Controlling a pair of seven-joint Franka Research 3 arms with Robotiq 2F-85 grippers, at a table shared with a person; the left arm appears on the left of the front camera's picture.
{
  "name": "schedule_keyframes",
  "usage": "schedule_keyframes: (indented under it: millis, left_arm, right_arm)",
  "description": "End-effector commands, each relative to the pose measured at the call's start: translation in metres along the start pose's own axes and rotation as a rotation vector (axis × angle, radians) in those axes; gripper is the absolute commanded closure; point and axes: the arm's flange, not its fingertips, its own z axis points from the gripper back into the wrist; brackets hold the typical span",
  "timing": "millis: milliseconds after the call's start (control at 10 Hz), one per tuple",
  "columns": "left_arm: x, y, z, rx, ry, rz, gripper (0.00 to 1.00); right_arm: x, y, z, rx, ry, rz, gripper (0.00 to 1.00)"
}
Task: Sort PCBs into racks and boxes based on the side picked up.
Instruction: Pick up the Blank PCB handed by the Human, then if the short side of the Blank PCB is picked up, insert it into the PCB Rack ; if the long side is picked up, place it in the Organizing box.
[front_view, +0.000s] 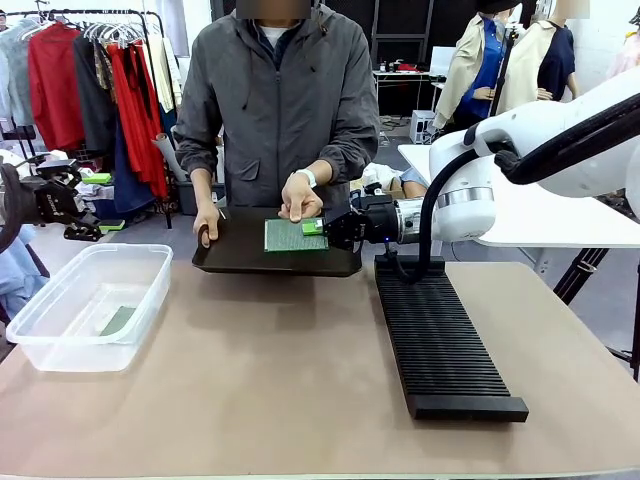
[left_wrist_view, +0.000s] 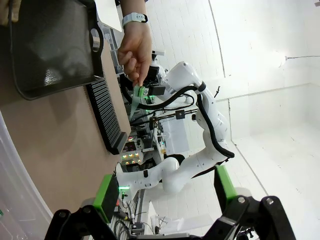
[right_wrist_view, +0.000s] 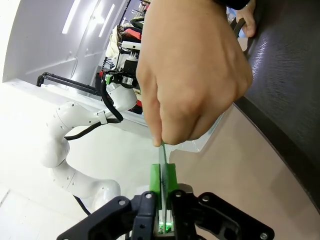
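Clamping PCB (front_view: 287, 236) edge, right jaws; front: patterned face.

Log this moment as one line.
right gripper: shut on PCB | person's hand: holding it | left gripper: open | box: holds second PCB

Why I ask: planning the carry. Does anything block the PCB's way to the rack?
Only the person's hand, pinching the PCB that the right gripper is shut on, above the tray. Nothing visible lies between there and the rack.
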Motion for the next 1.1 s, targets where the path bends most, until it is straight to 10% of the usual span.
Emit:
schedule_keyframes:
  millis: [0, 1000]
  left_arm:
    - [-0.0025, -0.0031, 0.0003, 0.012, 0.002, 0.003, 0.00]
    - [-0.0025, -0.0031, 0.0003, 0.012, 0.002, 0.003, 0.00]
  right_arm:
    - [0.0046, 0.0020, -0.0073, 0.001, -0.022, -0.022, 1.00]
    - [-0.0004, -0.0005, -0.0006, 0.001, 0.001, -0.008, 1.00]
